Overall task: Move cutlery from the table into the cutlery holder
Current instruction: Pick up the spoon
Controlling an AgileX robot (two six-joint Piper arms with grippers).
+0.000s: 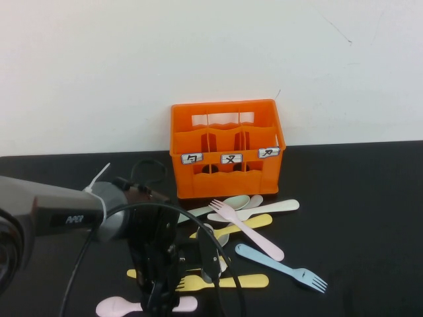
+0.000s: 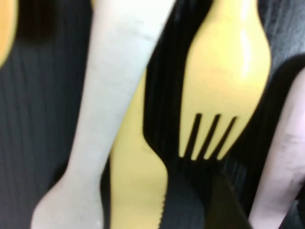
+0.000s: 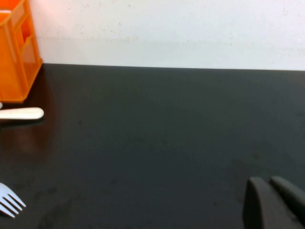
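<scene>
While the left claw (image 1: 182,281) hangs apart over the pink spoon, the right claw (image 3: 272,202) stays together above the bench (image 3: 167,143).

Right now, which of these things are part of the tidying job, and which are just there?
Part of the job:
- orange cutlery holder
- pink fork
- blue fork
- yellow fork
- left gripper, low over the cutlery

Just there:
- black cable
- right gripper, parked

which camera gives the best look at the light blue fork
The high view: the whole light blue fork lies on the table, right of the left tool. The right wrist view catches only its tines, far from the right tool. The left wrist view shows none of it.
</scene>
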